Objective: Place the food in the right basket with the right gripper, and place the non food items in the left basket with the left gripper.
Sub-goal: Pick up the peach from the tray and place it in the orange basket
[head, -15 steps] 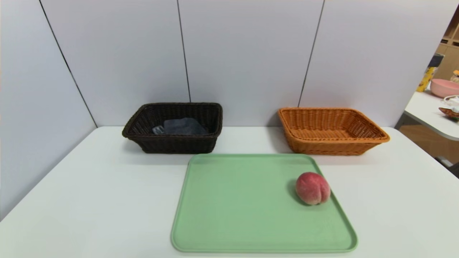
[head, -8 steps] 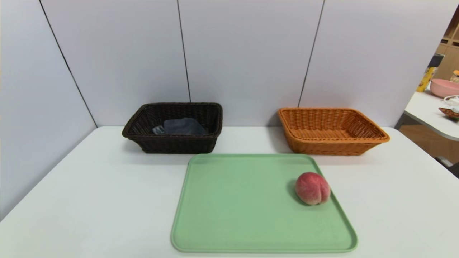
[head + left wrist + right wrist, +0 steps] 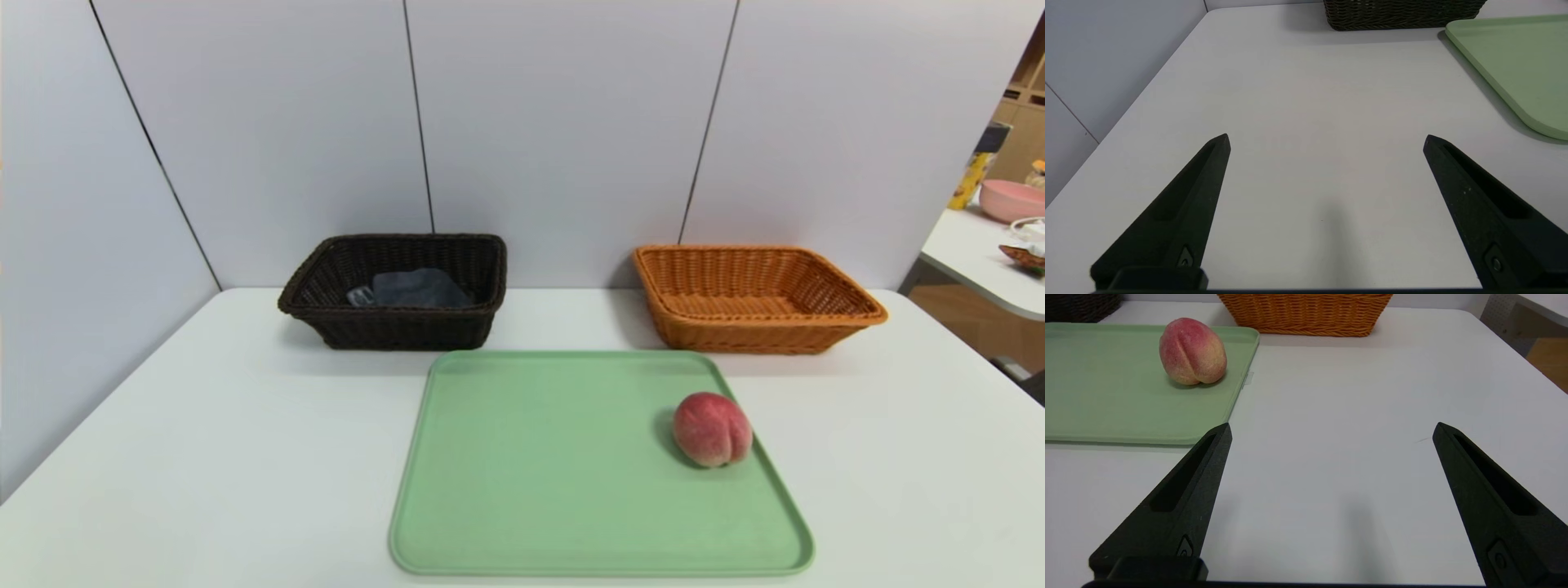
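Ahead of the right claw (image 3: 1331,428) — peach (image 3: 1192,351), well apart.

My left gripper (image 3: 1327,136) hangs low and level with its two dark fingers spread wide, holding nothing; my right gripper (image 3: 1331,426) matches it, fingers wide apart and empty

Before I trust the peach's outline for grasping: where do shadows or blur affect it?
Head view: the peach looks soft-edged, its shadow falling left onto the green tray. Right wrist view: the peach is crisp, cleft visible, with a thin shadow beneath.
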